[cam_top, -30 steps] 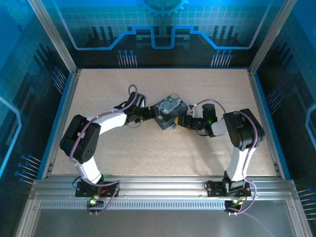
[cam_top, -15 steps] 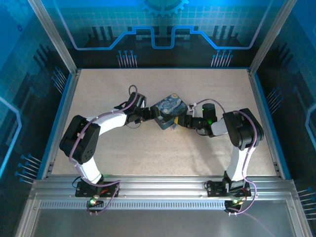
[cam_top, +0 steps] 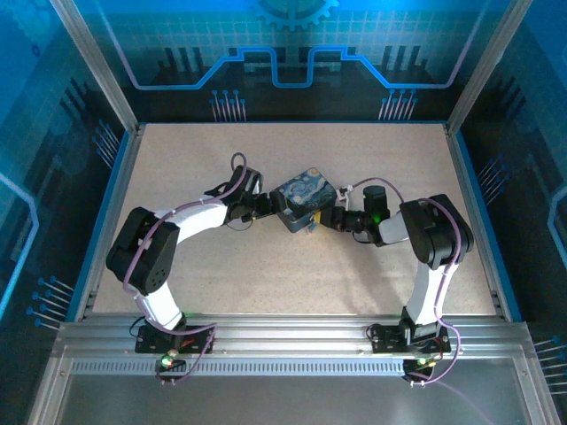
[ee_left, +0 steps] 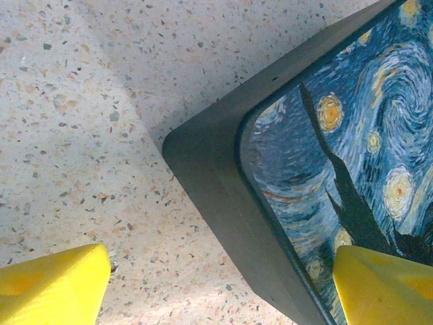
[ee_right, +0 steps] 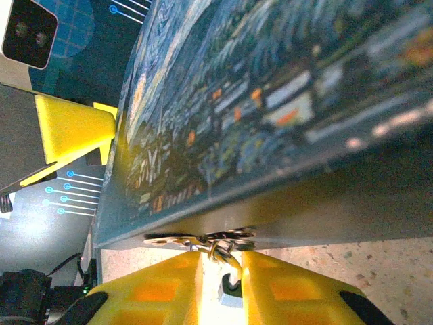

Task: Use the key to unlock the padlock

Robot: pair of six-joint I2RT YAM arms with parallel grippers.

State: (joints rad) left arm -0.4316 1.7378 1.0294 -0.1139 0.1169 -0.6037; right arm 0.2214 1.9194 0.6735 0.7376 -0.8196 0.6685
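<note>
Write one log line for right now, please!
left hand open at tin corner | right hand pinching padlock at tin edge

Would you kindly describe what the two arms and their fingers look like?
The left arm and right arm both have white links between bulky black joint housings. Thin purple cables loop along them. A small green light glows near the right arm's wrist. The left fingers and right fingers are bright yellow, blocky and wedge-shaped.

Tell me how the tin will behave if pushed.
The tin probably slides rather than tips: it sits flat and low on the table. Its walls look rigid, so little flex. A push at its corner may spin it.
</note>
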